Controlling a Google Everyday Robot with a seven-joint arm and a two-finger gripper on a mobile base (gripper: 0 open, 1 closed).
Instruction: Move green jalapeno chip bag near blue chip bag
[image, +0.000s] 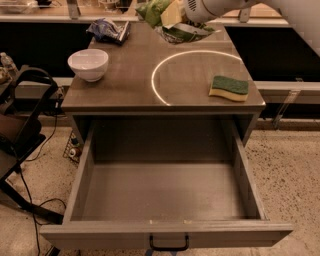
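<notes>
You are looking at a warm, rather dim scene lit from overhead: the lamp mirrors on the tabletop (125, 90) as a bright arc of glare (152, 82) (about half a ring), and the white bowl (88, 64) catches the same light. The open drawer (165, 195) darkens toward its back, under the tabletop's shadow, and the strip behind the table is almost black. At the top edge your gripper (175, 15), closed on the green jalapeno chip bag (151, 9), sits in the brightest light, the arm's white shell close to washed out.
</notes>
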